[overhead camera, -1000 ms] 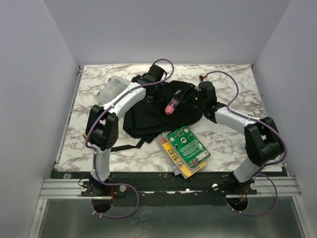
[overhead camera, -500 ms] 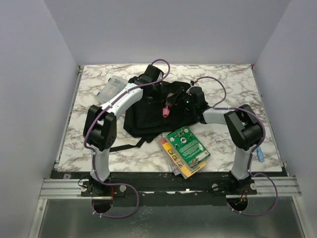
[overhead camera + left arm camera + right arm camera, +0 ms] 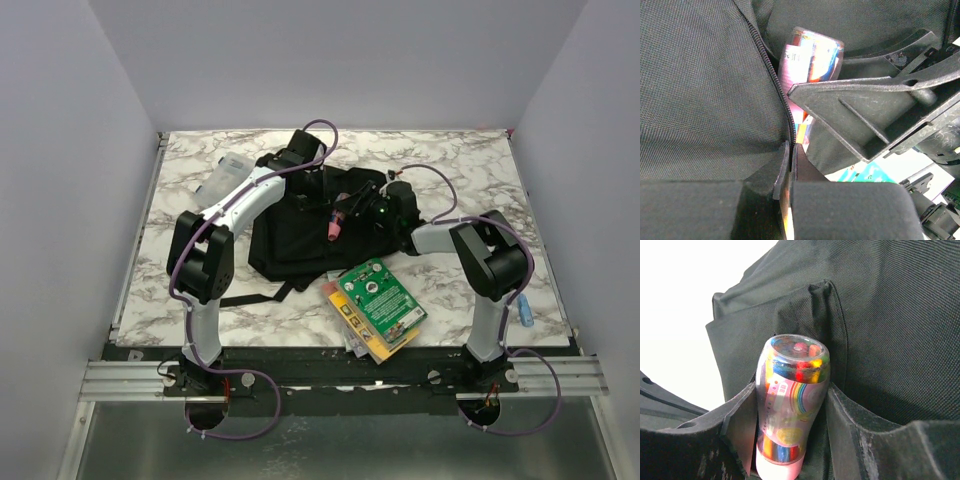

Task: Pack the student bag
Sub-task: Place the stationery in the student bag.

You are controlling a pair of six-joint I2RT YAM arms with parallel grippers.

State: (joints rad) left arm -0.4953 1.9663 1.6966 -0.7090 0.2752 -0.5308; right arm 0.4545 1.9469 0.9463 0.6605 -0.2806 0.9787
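Student bag (image 3: 290, 245) lies slumped flat on the marble table (image 3: 460, 170). Its black straps trail off its near-left side.

I have the left gripper (image 3: 790, 160) clenched on the bag's zipper edge. In the left wrist view the zipper teeth run straight down into the pinched fingers (image 3: 705, 210). Overhead, that gripper sits over the middle of the bag.

Right gripper (image 3: 790, 410) is grasping a clear bottle (image 3: 790, 375), with a finger pressed on each side. The bottle has a pink cap end, a rainbow label and coloured sticks inside. It hangs over the middle of the bag, pink end toward the bag's near side. Its other end is at the gap in the fabric just beside the zipper. Can't tell how far in it is.

Stack of books (image 3: 378, 300) with a green cover on top lies just off the bag's near-right edge. Clear plastic case (image 3: 228, 175) lies off the bag's far-left side. A small blue item (image 3: 524, 313) lies well to the bag's right, too small to identify.
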